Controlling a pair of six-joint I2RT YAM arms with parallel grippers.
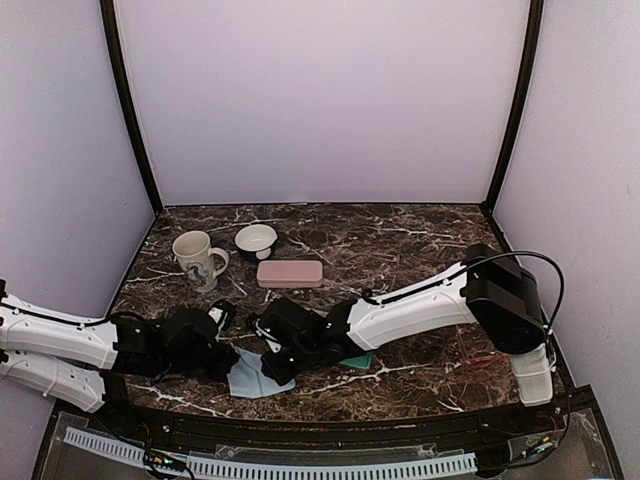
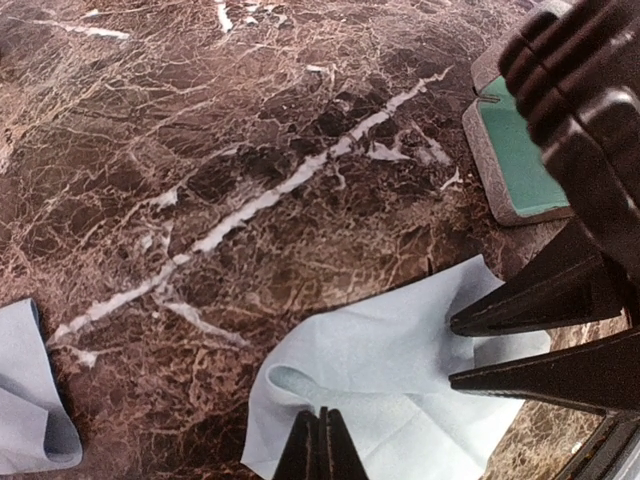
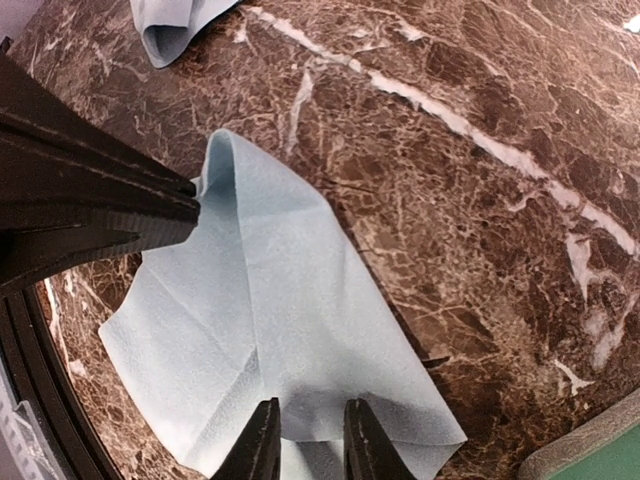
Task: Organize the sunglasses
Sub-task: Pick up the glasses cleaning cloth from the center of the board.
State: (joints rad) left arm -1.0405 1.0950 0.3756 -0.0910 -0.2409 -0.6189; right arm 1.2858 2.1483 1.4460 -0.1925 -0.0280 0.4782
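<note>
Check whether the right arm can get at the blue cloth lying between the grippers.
Probably yes: the right gripper straddles an edge of the light-blue cloth, nothing in between, though the shut left gripper seems to pinch another corner.

On the marble table [image 1: 400, 235] before me, a mug [image 1: 198, 259] stood at the far left with a white bowl [image 1: 256, 240] just beside it. A pink case [image 1: 290, 273] lay near both. Closer in, a rumpled blue cloth [image 3: 290, 330] lay spread out, a second cloth [image 2: 30, 400] lay folded nearby, and a green-lined case [image 2: 520, 150] sat beside them.
</note>
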